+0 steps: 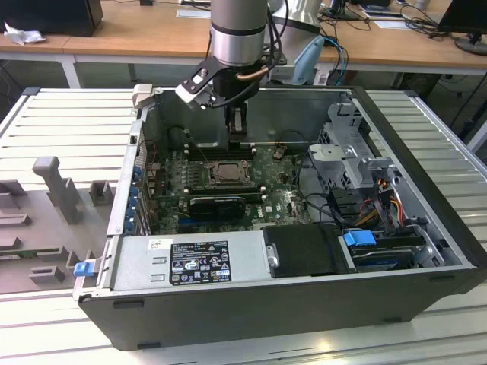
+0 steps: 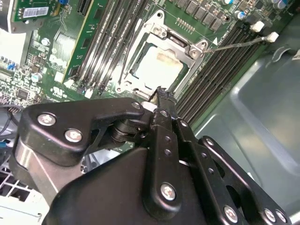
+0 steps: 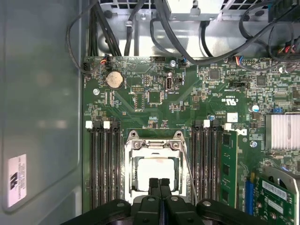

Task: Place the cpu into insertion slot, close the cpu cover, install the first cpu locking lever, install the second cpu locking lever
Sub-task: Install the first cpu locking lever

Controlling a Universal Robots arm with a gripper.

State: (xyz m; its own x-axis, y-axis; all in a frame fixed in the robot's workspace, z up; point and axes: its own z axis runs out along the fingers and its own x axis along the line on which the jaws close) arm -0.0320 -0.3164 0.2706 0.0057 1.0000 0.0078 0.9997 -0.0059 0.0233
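Item: my arm (image 1: 238,34). It comes straight down from the top of the exterior view, wrist upright, and reaches into the open computer case (image 1: 304,304).

Item: my gripper (image 3: 159,182). The fingers (image 3: 153,183) point down at the motherboard (image 3: 154,98), pressed together side by side with nothing between them. In both wrist views the tips sit at one edge of the socket; I cannot tell whether they touch it.

Item: the cpu (image 3: 154,172). Pale square face up, seated in the insertion slot (image 1: 209,179) near the middle of the board, between two banks of long memory slots (image 3: 103,164).

Item: the cpu cover (image 3: 154,144). A silver frame lying flat over the socket, with the chip showing through its cut-out middle.

Item: a thin wire lever (image 3: 187,164). It runs along one side of the socket, just beside the cover's edge; whether it is latched I cannot tell.
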